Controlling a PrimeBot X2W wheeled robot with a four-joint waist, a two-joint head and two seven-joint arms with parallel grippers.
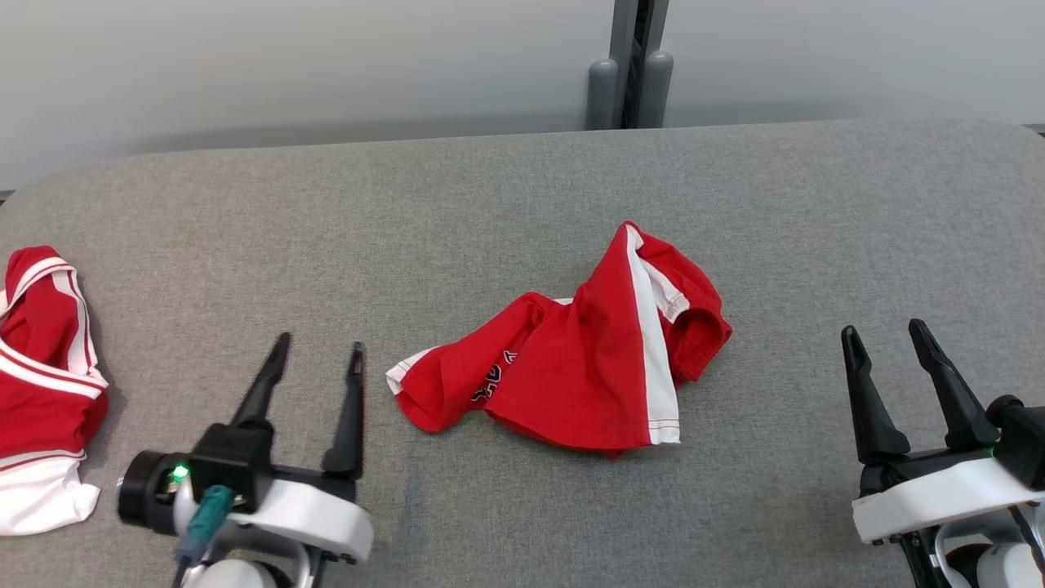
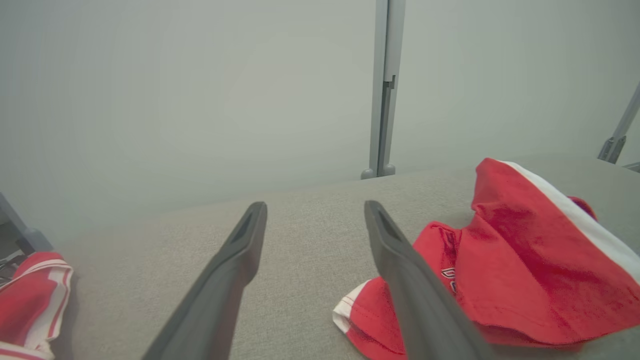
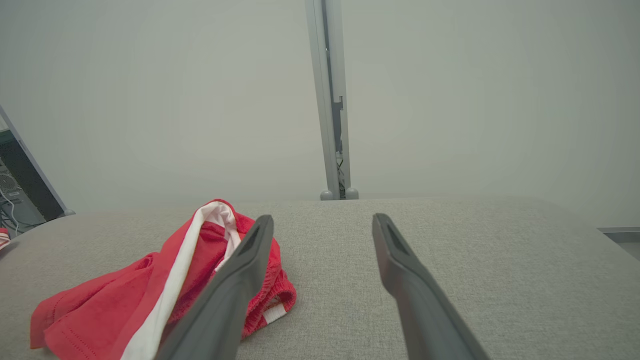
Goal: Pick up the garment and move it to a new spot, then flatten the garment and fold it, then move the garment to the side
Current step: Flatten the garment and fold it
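Note:
A crumpled red garment [image 1: 584,359] with a white side stripe lies in a heap at the middle of the grey padded table [image 1: 522,188]. It also appears at the right of the left wrist view as the garment [image 2: 520,270] and at the lower left of the right wrist view as the garment [image 3: 150,295]. My left gripper [image 1: 321,345] stands open near the table's front left, a short way left of the heap, holding nothing. At the front right, my right gripper [image 1: 886,331] is open too, apart from the cloth. Between the open left fingers [image 2: 235,260] and right fingers [image 3: 400,255] there is only bare table.
A second red and white garment [image 1: 41,384] lies at the table's left edge, also seen as the cloth [image 2: 30,300] in the left wrist view. A grey post [image 1: 633,65] stands against the pale wall behind the table.

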